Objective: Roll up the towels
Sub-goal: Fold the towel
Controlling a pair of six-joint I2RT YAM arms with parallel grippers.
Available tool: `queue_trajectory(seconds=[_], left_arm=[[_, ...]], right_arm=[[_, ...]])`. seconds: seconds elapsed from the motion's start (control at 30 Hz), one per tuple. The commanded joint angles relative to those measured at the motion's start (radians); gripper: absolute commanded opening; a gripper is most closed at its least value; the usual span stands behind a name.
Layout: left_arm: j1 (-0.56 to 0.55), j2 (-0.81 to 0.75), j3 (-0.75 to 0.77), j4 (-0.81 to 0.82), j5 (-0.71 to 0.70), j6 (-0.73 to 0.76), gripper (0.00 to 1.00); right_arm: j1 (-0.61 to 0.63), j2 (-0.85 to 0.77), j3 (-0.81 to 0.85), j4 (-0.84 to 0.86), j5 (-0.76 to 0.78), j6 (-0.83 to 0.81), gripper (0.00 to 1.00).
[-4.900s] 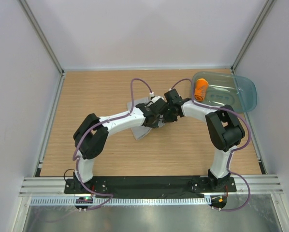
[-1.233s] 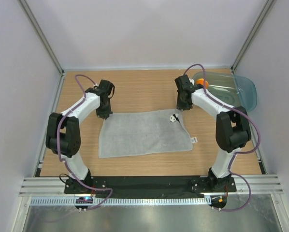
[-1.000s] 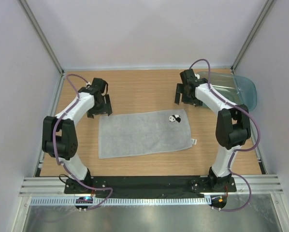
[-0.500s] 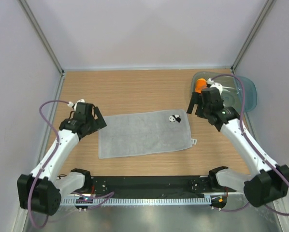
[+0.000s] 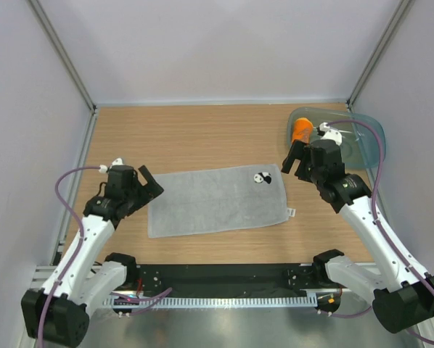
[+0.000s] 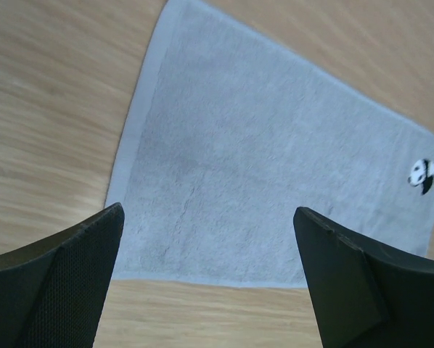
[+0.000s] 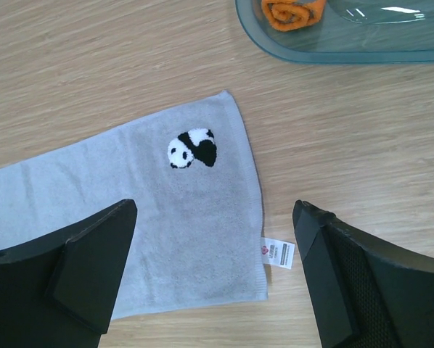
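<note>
The light grey towel (image 5: 217, 199) lies spread flat on the wooden table, its panda emblem (image 5: 261, 177) at the far right corner. My left gripper (image 5: 150, 185) hovers open just off the towel's left edge, holding nothing. In the left wrist view the grey towel (image 6: 260, 167) fills the space ahead of the left gripper (image 6: 207, 210). My right gripper (image 5: 295, 161) hangs open above the towel's right end. In the right wrist view the right gripper (image 7: 215, 205) is over the grey towel (image 7: 72, 196). The orange towel (image 5: 300, 131) sits rolled in the tub, and that roll (image 7: 293, 12) also shows in the right wrist view.
The translucent blue-green tub (image 5: 362, 138) stands at the far right corner; its rim (image 7: 347, 54) shows in the right wrist view. A white label (image 7: 277, 251) sticks out of the grey towel's right edge. White walls enclose the table on three sides.
Both arms rose and moved apart over the towel and now hover beside its ends. The left jaws opened wider. The grey towel lies flat where it was.
</note>
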Motion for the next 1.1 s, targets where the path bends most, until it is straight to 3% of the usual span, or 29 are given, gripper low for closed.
queue_trajectory(seconds=[0.0, 0.17, 0.27, 0.6, 0.87, 1.07], left_arm=[[-0.009, 0.094, 0.023, -0.116, 0.125, -0.023, 1.00], [-0.225, 0.174, 0.043, -0.269, -0.141, -0.152, 1.00], [-0.281, 0.173, 0.000, -0.300, -0.228, -0.246, 1.00], [-0.290, 0.113, -0.172, -0.214, -0.209, -0.359, 0.95], [-0.290, 0.200, -0.207, -0.104, -0.186, -0.372, 0.67], [-0.289, 0.183, -0.209, -0.121, -0.217, -0.369, 0.58]], right_arm=[[0.006, -0.002, 0.000, 0.033, -0.034, 0.011, 0.97], [0.005, 0.017, 0.001, 0.016, -0.028, 0.034, 0.97], [0.006, 0.025, 0.000, 0.016, -0.041, 0.037, 0.97], [0.006, 0.061, -0.002, 0.004, -0.054, 0.055, 0.97], [0.006, 0.072, -0.003, -0.002, -0.049, 0.060, 0.97], [0.006, 0.084, -0.009, -0.006, -0.049, 0.060, 0.97]])
